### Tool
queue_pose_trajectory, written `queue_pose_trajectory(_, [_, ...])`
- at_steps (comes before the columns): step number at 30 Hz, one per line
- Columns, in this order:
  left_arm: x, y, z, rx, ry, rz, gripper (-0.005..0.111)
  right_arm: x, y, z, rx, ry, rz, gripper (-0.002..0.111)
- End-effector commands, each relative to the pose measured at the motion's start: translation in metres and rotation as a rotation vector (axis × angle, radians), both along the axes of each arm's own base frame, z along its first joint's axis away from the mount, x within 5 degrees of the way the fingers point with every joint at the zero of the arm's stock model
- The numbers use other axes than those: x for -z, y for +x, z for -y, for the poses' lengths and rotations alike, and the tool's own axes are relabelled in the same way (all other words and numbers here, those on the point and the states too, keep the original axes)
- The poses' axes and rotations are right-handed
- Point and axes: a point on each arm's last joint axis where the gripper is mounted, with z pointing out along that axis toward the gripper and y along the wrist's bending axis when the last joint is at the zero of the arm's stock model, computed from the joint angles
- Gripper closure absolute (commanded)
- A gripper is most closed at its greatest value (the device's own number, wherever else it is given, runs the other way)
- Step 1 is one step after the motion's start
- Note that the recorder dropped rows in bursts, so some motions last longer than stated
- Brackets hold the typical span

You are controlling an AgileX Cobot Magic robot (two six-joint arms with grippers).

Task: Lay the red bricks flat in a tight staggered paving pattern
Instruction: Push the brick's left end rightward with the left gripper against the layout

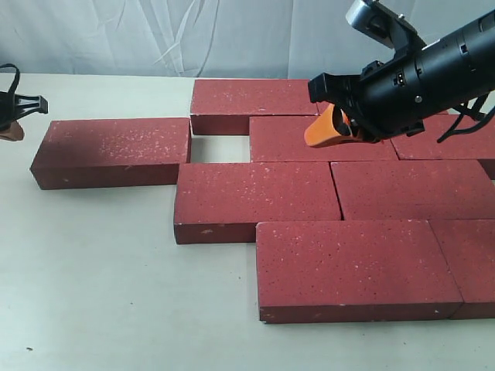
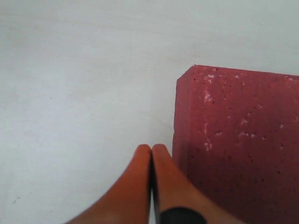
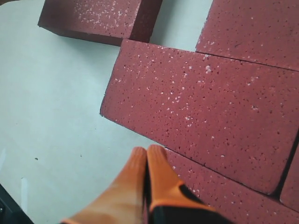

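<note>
Most red bricks (image 1: 332,193) lie flat & staggered toward right edge of desk (image 1: 116,309), one stray brick (image 1: 112,147) offset left; wrist cams alone show tips clearly pinched together, empty: left gripper (image 2: 151,148) by stray's corner, right gripper (image 3: 146,150) above the pack.

The red bricks (image 1: 255,202) are dark red with tiny pale specks. The right gripper (image 3: 147,151) over them has orange fingers (image 3: 163,182), and the table (image 1: 100,294) is off-white.
</note>
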Motion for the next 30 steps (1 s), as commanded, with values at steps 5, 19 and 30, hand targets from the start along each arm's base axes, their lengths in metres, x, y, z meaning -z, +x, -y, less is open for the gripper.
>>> queue_pose_trajectory(5, [0.000, -0.001, 0.001, -0.003, -0.004, 0.007, 0.107, -0.002, -0.001, 0.001, 0.003, -0.007, 0.018, 0.109])
queue_pose_trajectory(19, [0.036, 0.004, 0.007, 0.027, -0.089, -0.059, 0.107, -0.002, -0.001, 0.001, 0.002, -0.008, 0.019, 0.109])
queue_pose_trajectory(30, [0.037, 0.008, 0.021, 0.096, -0.204, -0.018, 0.107, -0.002, -0.001, 0.001, 0.002, -0.008, 0.019, 0.109])
